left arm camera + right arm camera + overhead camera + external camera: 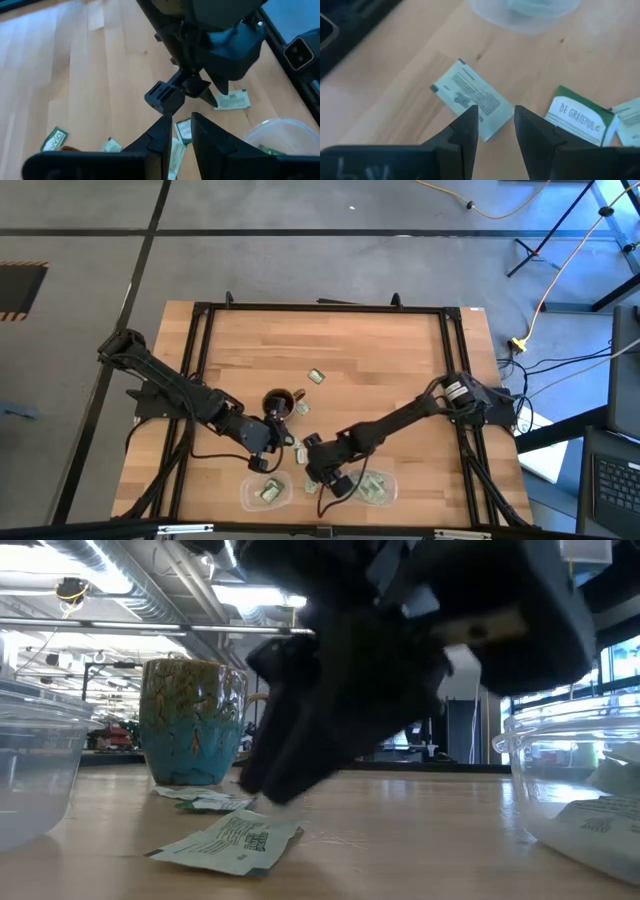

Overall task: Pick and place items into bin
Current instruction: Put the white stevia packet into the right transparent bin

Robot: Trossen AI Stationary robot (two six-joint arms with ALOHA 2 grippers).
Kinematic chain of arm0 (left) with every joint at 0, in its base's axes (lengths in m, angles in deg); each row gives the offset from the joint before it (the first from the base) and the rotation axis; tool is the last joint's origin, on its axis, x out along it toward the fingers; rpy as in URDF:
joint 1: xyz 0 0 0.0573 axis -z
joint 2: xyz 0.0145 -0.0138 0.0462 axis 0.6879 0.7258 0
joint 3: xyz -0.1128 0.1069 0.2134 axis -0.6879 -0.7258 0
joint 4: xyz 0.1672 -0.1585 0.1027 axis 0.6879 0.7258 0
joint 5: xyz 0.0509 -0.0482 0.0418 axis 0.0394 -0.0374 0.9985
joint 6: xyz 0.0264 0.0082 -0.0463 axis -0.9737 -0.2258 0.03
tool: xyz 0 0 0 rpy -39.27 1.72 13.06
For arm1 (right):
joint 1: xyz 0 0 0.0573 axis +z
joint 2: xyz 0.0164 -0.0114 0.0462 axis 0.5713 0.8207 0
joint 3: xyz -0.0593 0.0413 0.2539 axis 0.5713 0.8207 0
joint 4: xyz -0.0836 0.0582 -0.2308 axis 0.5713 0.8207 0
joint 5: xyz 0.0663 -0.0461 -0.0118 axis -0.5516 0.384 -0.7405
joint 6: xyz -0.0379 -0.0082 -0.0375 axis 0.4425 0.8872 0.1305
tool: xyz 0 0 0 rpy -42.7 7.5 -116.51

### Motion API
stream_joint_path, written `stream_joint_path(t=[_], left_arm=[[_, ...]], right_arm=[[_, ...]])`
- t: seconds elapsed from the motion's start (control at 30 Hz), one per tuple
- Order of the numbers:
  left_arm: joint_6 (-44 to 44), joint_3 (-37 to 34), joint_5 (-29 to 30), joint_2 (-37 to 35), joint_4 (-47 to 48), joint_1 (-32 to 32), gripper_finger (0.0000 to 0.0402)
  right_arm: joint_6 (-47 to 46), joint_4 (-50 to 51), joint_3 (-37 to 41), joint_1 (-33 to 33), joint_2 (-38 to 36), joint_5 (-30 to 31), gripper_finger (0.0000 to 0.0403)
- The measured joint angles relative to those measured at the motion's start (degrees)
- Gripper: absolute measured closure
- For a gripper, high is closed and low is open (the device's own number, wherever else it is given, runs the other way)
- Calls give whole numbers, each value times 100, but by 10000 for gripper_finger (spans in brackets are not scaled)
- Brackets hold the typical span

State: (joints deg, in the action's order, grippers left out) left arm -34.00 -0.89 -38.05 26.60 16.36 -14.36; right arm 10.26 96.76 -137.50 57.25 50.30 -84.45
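Item record — right gripper low over scattered packets, front-centre of the table (400, 370)

Your right gripper (496, 131) hangs just above a pale packet (471, 98), fingers a narrow gap apart, holding nothing; a green packet (580, 119) lies just beside. Your left gripper (179, 141) stands narrowly parted over another packet (184, 130) — near the brown mug (277, 402). Two clear bins (266, 492) at the front edge already hold packets; one loose packet (316, 377) lies beyond the mug.
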Motion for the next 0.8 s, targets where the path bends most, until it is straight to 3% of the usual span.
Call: stream_joint_path(t=[0.27, 0.8], left_arm=[[209, 0, -1, 1, 87, 11, 336], [208, 0, -4, 1, 166, 7, 336]], right_arm=[[-15, 230, -129, -28, 256, -22, 282], [-58, 405, -234, -30, 313, 59, 392]])
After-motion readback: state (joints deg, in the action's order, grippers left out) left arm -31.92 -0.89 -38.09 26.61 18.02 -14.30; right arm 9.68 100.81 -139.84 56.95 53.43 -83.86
